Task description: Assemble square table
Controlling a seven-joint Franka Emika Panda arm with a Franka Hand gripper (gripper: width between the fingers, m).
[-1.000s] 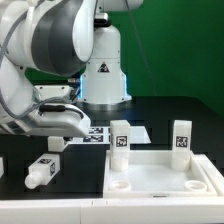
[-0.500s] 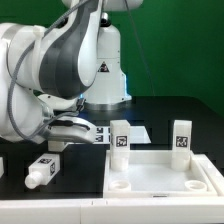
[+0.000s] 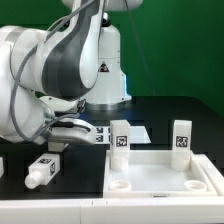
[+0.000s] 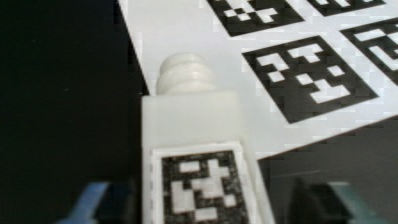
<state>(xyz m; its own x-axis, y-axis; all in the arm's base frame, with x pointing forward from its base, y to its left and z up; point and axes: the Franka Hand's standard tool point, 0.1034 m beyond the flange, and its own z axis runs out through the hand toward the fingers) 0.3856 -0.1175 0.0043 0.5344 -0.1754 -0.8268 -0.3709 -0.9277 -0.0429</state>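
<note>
Tool (image 4: 210, 203): lowered at the exterior view's left, jaws wide, fingers (image 4: 338, 200) flanking a lying leg (image 4: 192, 150) with gaps on both sides. That leg's screw tip lies along the marker board (image 4: 302, 70) edge.
Square tabletop (image 3: 160, 178): flat on the table (image 3: 85, 170), near right.
Left upright leg (image 3: 120, 138) and right upright leg (image 3: 181, 137): in the tabletop's back corners.
Loose leg (image 3: 40, 171): lying near left.
</note>
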